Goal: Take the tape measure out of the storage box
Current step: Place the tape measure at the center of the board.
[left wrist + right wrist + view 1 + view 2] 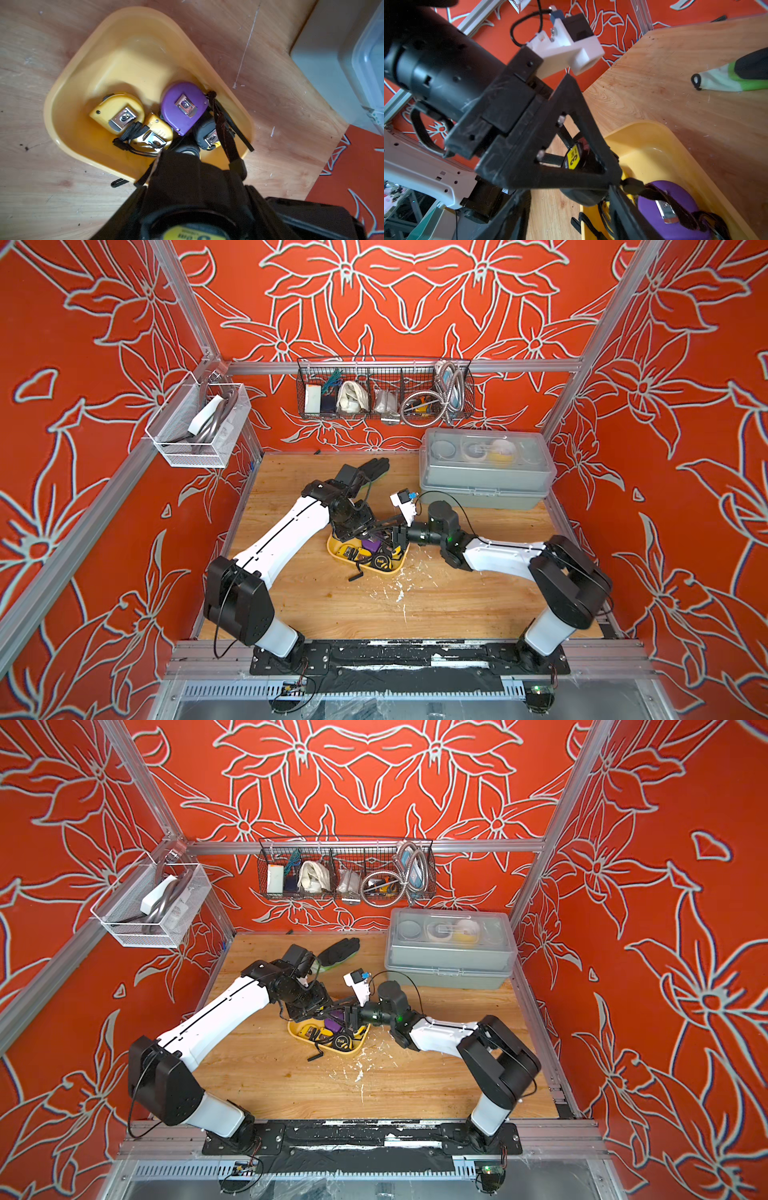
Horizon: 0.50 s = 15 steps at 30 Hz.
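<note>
Right wrist view: the left gripper (587,164) is clamped on a black tape measure (573,157) with a yellow label. The right gripper (397,538) sits just beside it. Its fingers flank the lower part of the same case, but whether they grip it cannot be told. Beneath both grippers, the storage box (654,133) rests on the table (675,83). It holds a purple tape measure (652,205) and yellow tape measures (116,108).

black tape (581,197), yellow label (572,157): large "3"; fine print beside it too blurred to read
same label (187,233), left wrist view: ".0m"; leading digit cut off at frame edge
second black tape (380,562): markings too small to read
</note>
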### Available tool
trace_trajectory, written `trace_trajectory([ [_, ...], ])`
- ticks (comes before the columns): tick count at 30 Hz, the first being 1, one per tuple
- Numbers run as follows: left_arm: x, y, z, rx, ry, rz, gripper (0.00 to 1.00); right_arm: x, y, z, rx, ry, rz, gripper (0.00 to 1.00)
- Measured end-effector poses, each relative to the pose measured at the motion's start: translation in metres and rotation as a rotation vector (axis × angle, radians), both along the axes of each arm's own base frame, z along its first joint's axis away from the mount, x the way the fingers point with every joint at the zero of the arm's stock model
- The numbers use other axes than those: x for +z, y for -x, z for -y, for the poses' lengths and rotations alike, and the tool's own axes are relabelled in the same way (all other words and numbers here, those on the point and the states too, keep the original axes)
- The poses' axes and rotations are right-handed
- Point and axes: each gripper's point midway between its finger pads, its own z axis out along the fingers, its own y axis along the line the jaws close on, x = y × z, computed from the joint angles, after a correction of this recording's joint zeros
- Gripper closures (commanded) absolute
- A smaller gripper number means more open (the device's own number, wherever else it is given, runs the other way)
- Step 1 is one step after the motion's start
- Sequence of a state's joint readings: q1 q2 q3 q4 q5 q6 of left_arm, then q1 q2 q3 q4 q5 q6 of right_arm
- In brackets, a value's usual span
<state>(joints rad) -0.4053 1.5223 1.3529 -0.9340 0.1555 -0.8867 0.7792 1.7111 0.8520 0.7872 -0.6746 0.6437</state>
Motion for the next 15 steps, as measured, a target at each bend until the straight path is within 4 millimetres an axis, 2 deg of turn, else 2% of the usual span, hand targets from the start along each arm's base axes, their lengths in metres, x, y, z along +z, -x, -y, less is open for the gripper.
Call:
trace_trajectory([
  [3,-0.004,0.002,-0.005,0.024,-0.02,-0.004,0.63,-0.008,-0.005,-0.007,0.001,-0.011,-0.039,0.54],
  [7,-0.002,0.006,-0.012,0.051,-0.037,0.0,0.63,-0.009,-0.002,-0.013,0.009,-0.026,-0.064,0.58],
  [10,0.004,0.006,-0.015,0.063,-0.039,0.018,0.63,-0.005,-0.001,-0.015,0.005,-0.047,-0.082,0.58],
  [15,0.013,0.004,-0.012,0.061,-0.024,0.058,0.62,-0.001,0.004,-0.019,0.01,-0.065,-0.11,0.5],
])
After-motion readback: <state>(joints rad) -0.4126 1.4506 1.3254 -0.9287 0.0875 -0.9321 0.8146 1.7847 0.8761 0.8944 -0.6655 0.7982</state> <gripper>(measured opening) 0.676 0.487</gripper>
